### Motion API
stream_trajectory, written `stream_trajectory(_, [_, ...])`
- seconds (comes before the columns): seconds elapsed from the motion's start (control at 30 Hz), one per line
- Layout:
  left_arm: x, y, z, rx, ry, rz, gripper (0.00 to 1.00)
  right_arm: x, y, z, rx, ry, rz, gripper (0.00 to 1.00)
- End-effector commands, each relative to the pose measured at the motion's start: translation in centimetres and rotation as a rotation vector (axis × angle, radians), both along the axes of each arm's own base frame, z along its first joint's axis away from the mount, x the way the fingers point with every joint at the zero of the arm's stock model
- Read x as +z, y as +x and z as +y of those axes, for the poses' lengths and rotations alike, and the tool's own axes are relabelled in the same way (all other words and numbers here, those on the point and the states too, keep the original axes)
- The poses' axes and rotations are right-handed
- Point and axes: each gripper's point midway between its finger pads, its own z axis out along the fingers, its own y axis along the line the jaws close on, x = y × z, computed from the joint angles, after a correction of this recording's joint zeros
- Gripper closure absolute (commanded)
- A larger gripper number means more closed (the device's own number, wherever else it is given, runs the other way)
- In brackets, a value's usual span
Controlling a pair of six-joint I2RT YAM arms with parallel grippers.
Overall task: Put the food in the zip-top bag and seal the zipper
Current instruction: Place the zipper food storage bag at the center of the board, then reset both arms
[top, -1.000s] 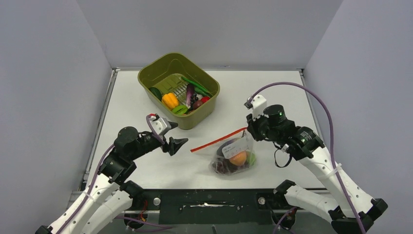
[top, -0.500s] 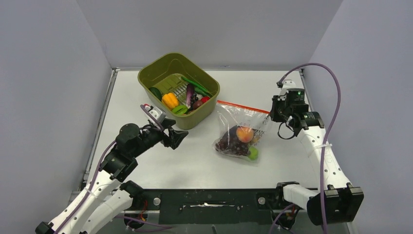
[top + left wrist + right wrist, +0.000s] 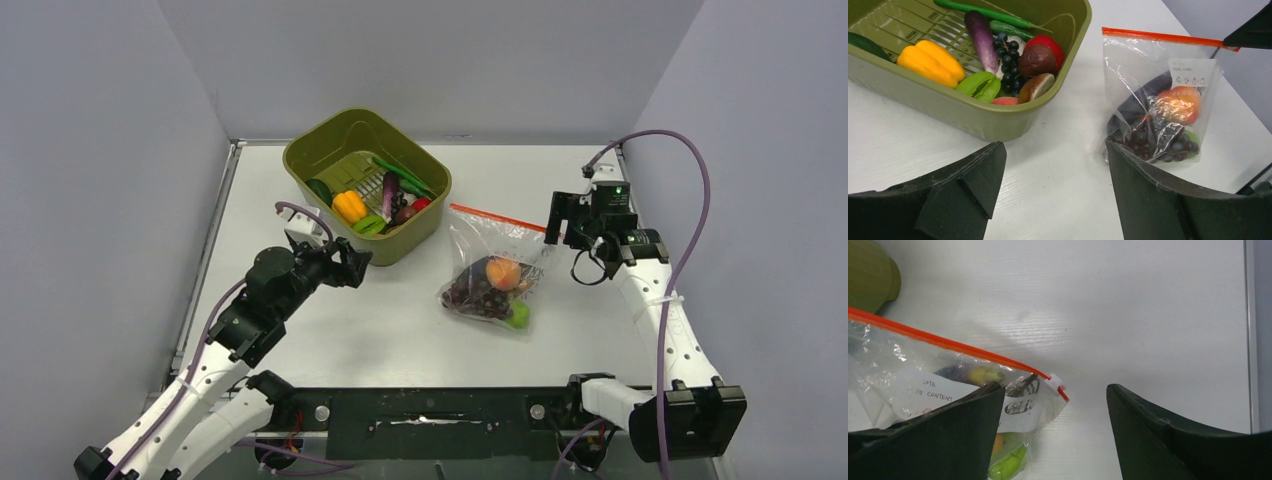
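Zip-top bag [image 3: 493, 270] lies flat on the white table [image 3: 400, 335], a bit right of the middle in the top view. Its red-orange zipper [image 3: 497, 218] runs along the far edge and slants down toward the right. I cannot tell if the zipper is pressed shut. Inside the bag are an orange fruit [image 3: 503, 272], dark grapes [image 3: 468, 296] and a green fruit [image 3: 518, 316] at the near corner. The right gripper [image 3: 556, 222] is at the right end of the zipper. Its two fingers are spread wide apart. In the right wrist view the bag's corner, with a small white slider [image 3: 1054, 381], lies between them, and nothing is pinched. The left gripper [image 3: 352, 265] is left of the middle, just beside the near wall of the olive-green tub [image 3: 340, 135]. Its fingers are spread wide too and hold nothing. The tub sits in the upper middle, apart from the bag. In it are a yellow pepper [image 3: 930, 59], a purple eggplant [image 3: 981, 34], small black grapes [image 3: 1008, 70] and a long green bean [image 3: 983, 12].
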Motion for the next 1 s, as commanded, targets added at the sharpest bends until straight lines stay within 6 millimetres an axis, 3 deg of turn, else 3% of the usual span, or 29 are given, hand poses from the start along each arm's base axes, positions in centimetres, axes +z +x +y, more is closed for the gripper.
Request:
stream_trajectory(0.0, [4.9, 0.7, 1.5, 0.085, -0.045, -0.110, 0.24, 5.8, -0.4, 0.9, 0.022, 0.064, -0.160, 0.12])
stream_trajectory(0.07, [5.6, 1.0, 2.0, 0.116, -0.042, -0.115, 0.24, 7.3, -1.1, 1.4, 0.041, 0.088, -0.194, 0.02])
stream_trajectory(0.3, [10.7, 1.0, 3.2, 0.168, -0.070, -0.197, 0.24, 11.9, -3.4, 2.8, 0.021, 0.230, -0.287, 0.03])
stream_trajectory(0.47, [13.3, 0.8, 4.2, 0.214, -0.108, -0.238, 0.24, 14.5, -5.6, 5.2, 0.115, 0.358, -0.355, 0.02])
stream_trajectory(0.67, [13.8, 0.3, 3.7, 0.185, -0.153, -0.252, 0.24, 15.8, -7.8, 7.0, 0.173, 0.483, -0.455, 0.02])
stream_trajectory(0.97, [12.7, -0.6, 2.8, 0.119, -0.180, -0.237, 0.24, 14.6, -8.3, 6.8, 0.139, 0.513, -0.457, 0.02])
